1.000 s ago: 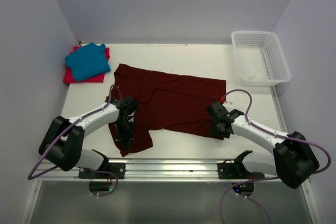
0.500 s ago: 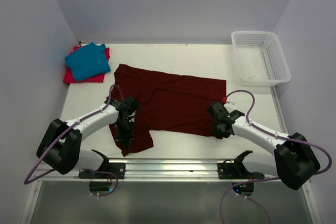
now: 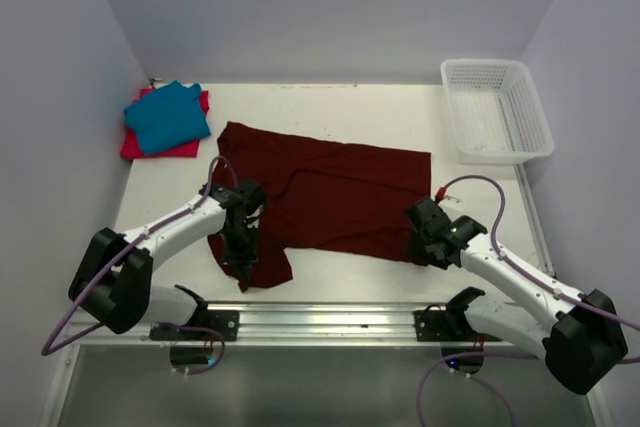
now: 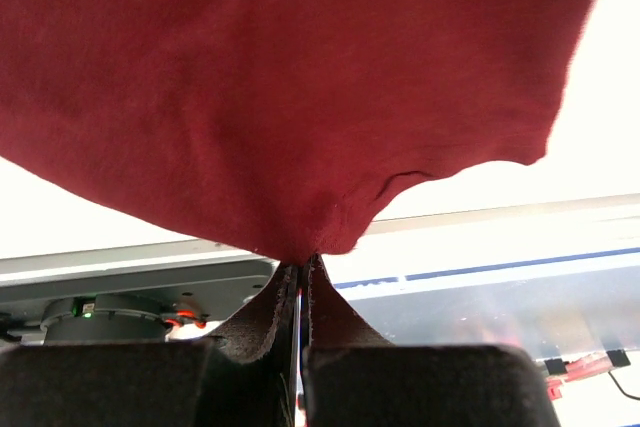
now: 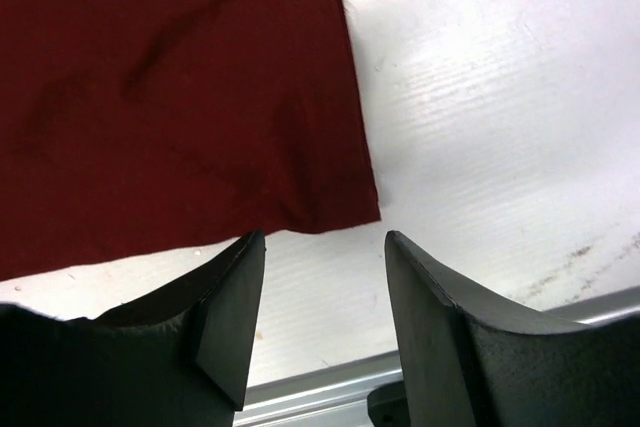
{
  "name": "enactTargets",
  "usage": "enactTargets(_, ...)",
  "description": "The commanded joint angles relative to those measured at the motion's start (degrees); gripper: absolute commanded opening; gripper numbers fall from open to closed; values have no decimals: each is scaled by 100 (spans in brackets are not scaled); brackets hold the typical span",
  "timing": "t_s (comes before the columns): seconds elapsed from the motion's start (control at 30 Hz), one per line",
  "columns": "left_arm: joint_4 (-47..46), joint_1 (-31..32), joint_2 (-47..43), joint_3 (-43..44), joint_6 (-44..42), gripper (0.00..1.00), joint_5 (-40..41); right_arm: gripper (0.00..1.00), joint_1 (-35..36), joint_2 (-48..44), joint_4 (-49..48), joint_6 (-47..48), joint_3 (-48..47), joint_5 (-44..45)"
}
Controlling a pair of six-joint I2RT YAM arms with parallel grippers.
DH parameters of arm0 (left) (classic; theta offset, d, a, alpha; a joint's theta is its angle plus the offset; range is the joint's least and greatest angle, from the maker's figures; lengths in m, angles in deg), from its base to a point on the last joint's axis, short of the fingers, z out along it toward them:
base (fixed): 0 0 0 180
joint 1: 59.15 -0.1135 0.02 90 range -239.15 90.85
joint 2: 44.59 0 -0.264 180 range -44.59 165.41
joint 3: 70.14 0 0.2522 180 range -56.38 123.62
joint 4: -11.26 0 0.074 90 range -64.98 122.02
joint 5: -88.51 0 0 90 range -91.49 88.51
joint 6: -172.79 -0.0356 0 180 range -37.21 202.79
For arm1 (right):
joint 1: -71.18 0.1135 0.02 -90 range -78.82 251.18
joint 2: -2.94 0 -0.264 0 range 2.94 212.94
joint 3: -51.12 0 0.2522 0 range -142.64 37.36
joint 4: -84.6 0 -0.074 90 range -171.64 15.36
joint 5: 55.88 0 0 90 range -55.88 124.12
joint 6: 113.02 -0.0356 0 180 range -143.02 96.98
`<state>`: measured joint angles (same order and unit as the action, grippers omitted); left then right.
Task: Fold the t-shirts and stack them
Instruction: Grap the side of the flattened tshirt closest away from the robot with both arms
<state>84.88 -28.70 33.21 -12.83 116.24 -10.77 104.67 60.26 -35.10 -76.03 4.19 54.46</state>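
While the dark maroon t-shirt (image 3: 335, 197) is lying spread across the middle of the white table (image 3: 330, 112), the left gripper (image 3: 243, 265) is pinching its near left part. In the left wrist view, the two fingers are pressing together on a small gather of cloth (image 4: 300, 269), and the maroon fabric is lifting away from them and draping across that view. At the shirt's near right corner, the right gripper (image 3: 427, 250) is hovering low with its jaws standing moderately apart and gripping nothing. In its wrist view, the hem corner is lying just beyond the gap between the fingertips (image 5: 325, 247).

In the far left corner of the table, the teal blue t-shirt (image 3: 168, 117) is sitting folded on top of the folded red-pink t-shirt (image 3: 150, 150). Both are well apart from the maroon one.

At the far right, the white mesh basket (image 3: 498, 155) is standing upright, showing only its own mesh floor and walls through the open top.
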Motion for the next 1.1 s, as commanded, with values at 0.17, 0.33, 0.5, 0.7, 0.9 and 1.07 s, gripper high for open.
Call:
enactTargets(0.17,53,145,95,435,21,0,-162,55,17,-379,1128,-1254,91,550)
enactTargets(0.33,26,206,165,444,12,0,-188,54,25,-301,962,-1545,196,542)
enactTargets(0.5,17,224,157,453,21,0,-188,51,17,156,270,-1440,232,401)
enactTargets(0.7,17,224,25,365,47,0,-180,47,17,710,-339,-1334,276,260)
enactTargets(0.9,0,215,-10,347,56,0,-188,44,25,798,-532,-1352,399,330)
enactTargets(1.07,0,224,-28,356,39,0,-197,0,17,842,-717,-1290,451,427)
